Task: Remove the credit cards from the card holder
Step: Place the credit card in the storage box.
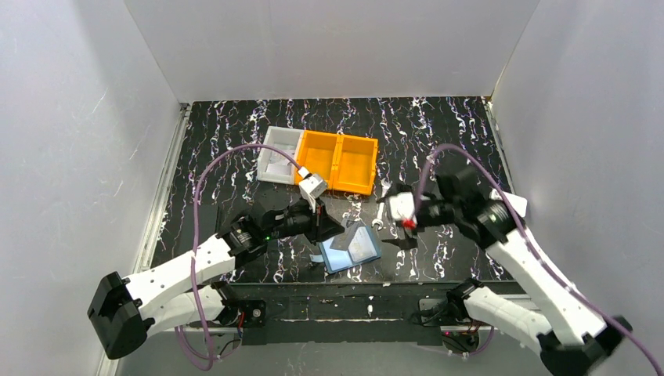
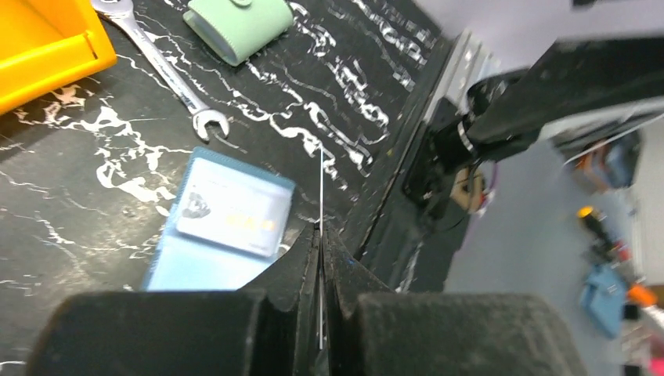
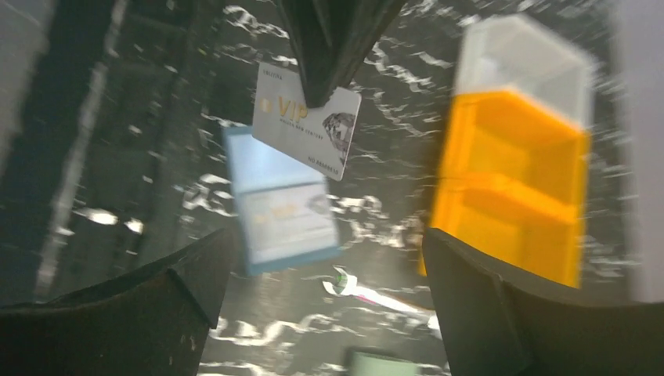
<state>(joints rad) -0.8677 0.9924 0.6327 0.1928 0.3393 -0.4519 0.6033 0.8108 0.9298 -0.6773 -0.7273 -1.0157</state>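
The blue card holder [image 1: 354, 249] lies open on the table near the front edge. One pale credit card [image 2: 231, 216] sits in its pocket, and it also shows in the right wrist view [image 3: 288, 217]. My left gripper [image 1: 330, 229] is shut on a second credit card [image 3: 307, 121] marked VIP and holds it above the holder's left side. In the left wrist view this card [image 2: 321, 188] is edge-on between the jaws. My right gripper [image 1: 389, 210] is open and empty, to the right of the holder and above the table.
A silver wrench [image 1: 380, 216] lies right of the holder. A pale green snap pouch [image 2: 239, 23] lies beyond the wrench. An orange two-part bin [image 1: 338, 161] and a white tray [image 1: 278, 153] stand at the back. The table's front edge [image 2: 407, 157] is close.
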